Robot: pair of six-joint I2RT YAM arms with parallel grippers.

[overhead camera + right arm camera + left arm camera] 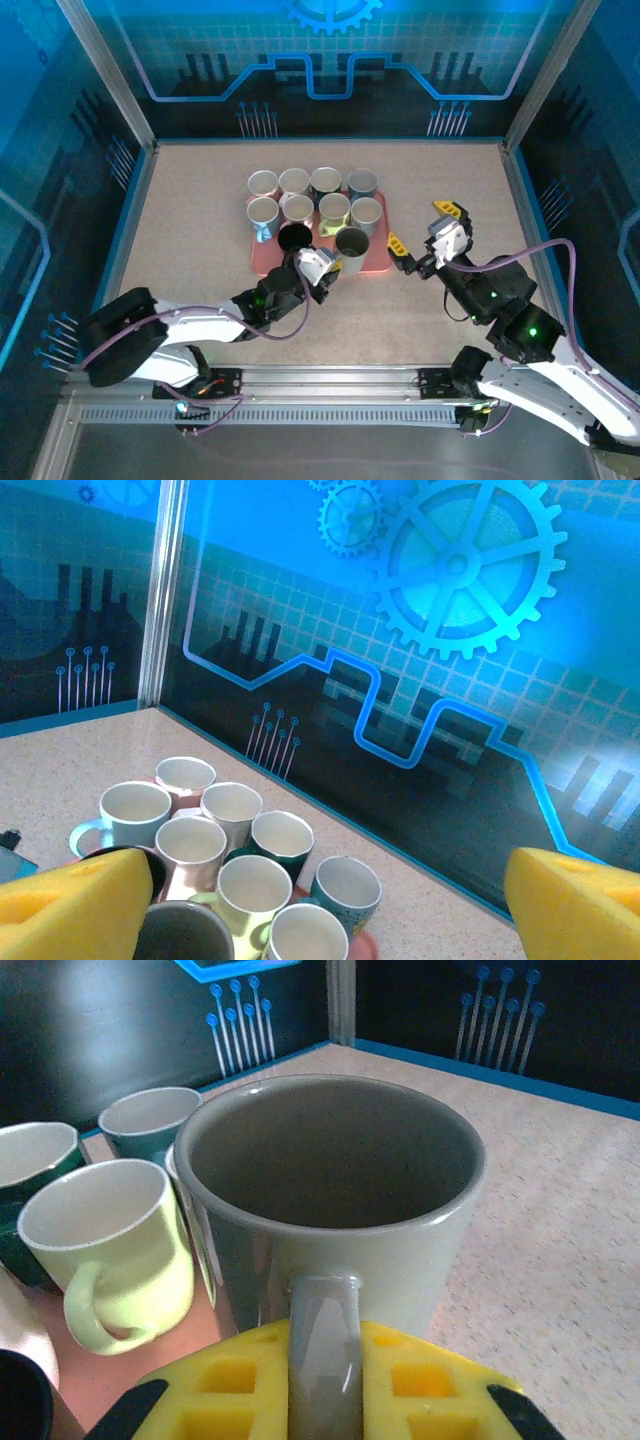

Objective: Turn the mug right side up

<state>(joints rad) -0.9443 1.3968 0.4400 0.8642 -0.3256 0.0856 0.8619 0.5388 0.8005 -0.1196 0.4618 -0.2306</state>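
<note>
Left wrist view: base of the grey mug [400, 1260] hidden behind the yellow fingers [430, 1390], its handle's lower end cut by the bottom edge; dark green mug [20, 1250] cropped at left, black mug [18, 1400] at the corner. Right wrist view: grey mug cropped below

Pink tray [264, 262] on speckled table [180, 230], upright mugs [297, 181] — pale yellow mug [110, 1245], teal mug [150, 1125]
</note>
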